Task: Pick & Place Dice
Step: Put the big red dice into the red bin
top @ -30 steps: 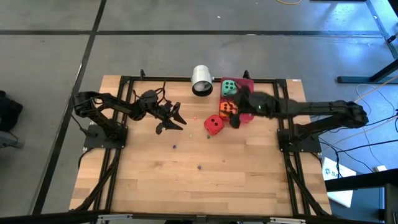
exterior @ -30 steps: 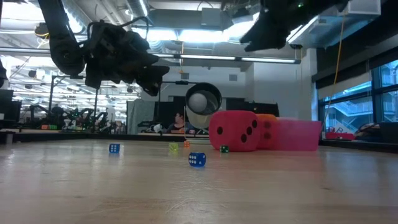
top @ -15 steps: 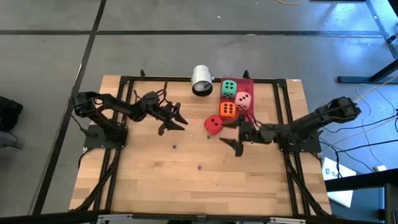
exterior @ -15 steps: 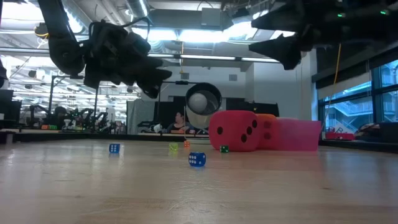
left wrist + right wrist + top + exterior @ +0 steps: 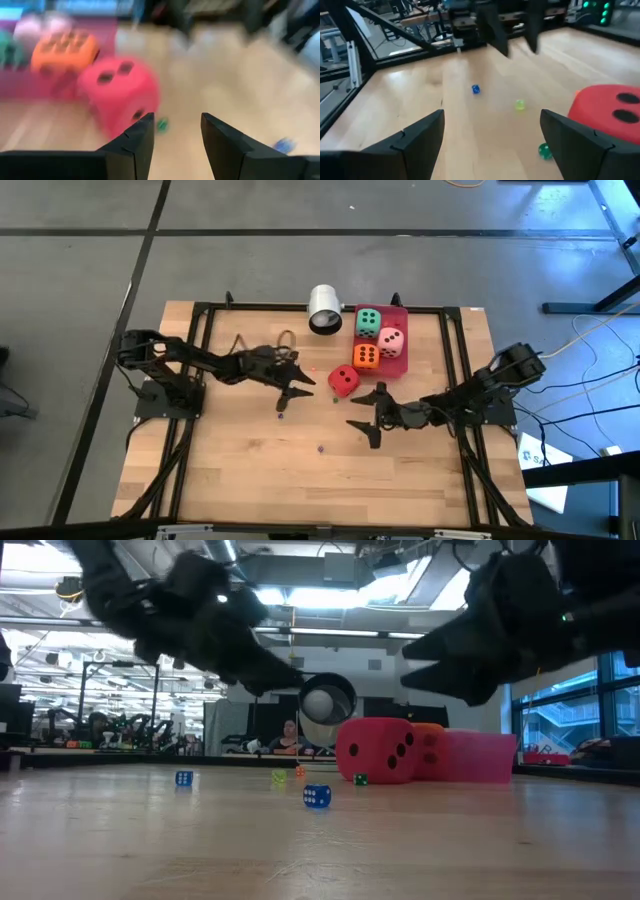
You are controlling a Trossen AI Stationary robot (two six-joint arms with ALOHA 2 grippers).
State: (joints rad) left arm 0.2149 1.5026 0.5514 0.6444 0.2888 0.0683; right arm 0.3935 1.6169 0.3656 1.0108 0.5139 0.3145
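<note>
1. Four large dice, some small ones: red die (image 5: pixel 343 380) on wooden table (image 5: pixel 250 470), just beside red tray (image 5: pixel 398 313) holding orange (image 5: pixel 366 357), pink (image 5: pixel 391 342), green (image 5: pixel 368 321); cubes, no long axis.
2. White lamp at the table's back edge; grey floor around, lit workshop behind.
3. Left gripper (image 5: pixel 296 389) parted, empty, near red die; right gripper (image 5: pixel 370 416) wide apart, empty.

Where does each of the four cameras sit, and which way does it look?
High view: above the table, looking straight down; shows both arms, left gripper, right gripper, red tray.
Low view: at table height, looking level into the room; both arms hang from above.
Left wrist view: on the left arm, looking past its two fingers at the red die.
Right wrist view: on the right arm, looking across the table between its fingers.
Shared: all four show the red die.
</note>
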